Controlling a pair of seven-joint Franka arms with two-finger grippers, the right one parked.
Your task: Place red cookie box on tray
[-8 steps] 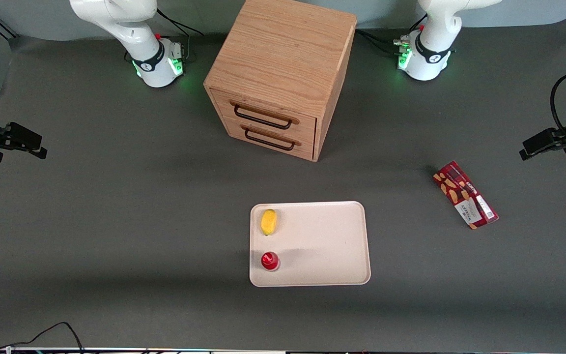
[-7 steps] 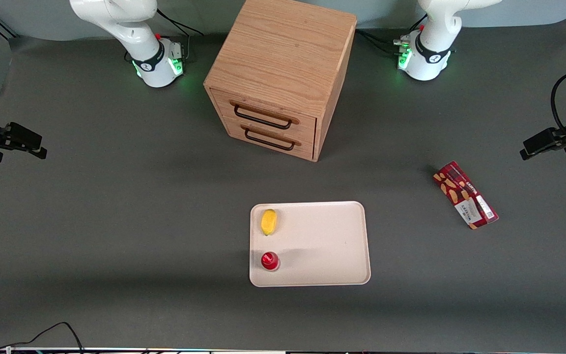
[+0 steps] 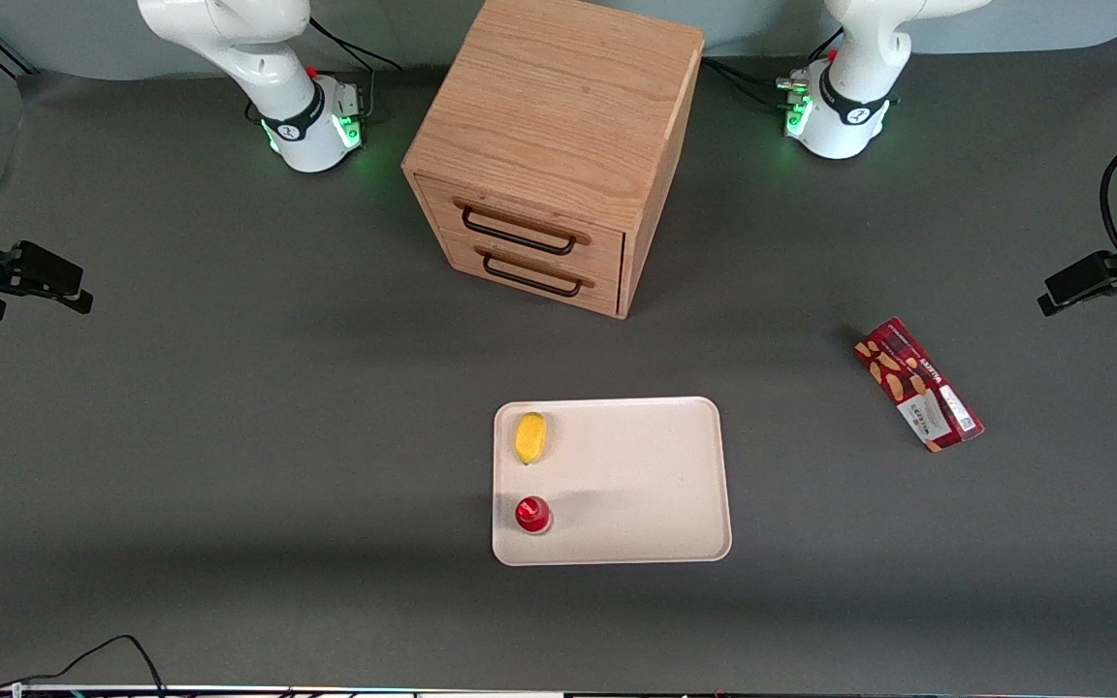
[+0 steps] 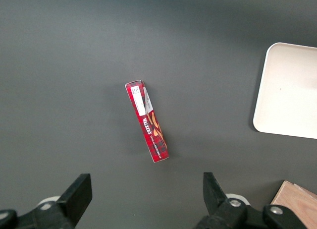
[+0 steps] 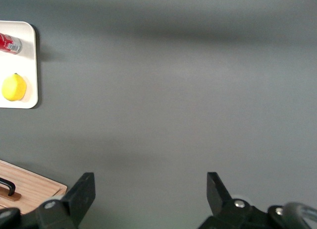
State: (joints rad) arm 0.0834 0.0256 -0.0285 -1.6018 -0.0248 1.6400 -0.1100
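Dark table mat is seen bare around the box (image 4: pixel 147 121), and the gripper (image 4: pixel 144 199) is hung wide open and empty, high up and off to the box's side, not yet aligned for pickup

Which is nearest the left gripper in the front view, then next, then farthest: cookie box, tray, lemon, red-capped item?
The open left gripper hangs at the working arm's end of the table.
1. Red cookie box, on the table, nearest.
2. Tray, mid-table.
3. Lemon and red-capped item, both at the tray's edge toward the parked arm; too close to rank.
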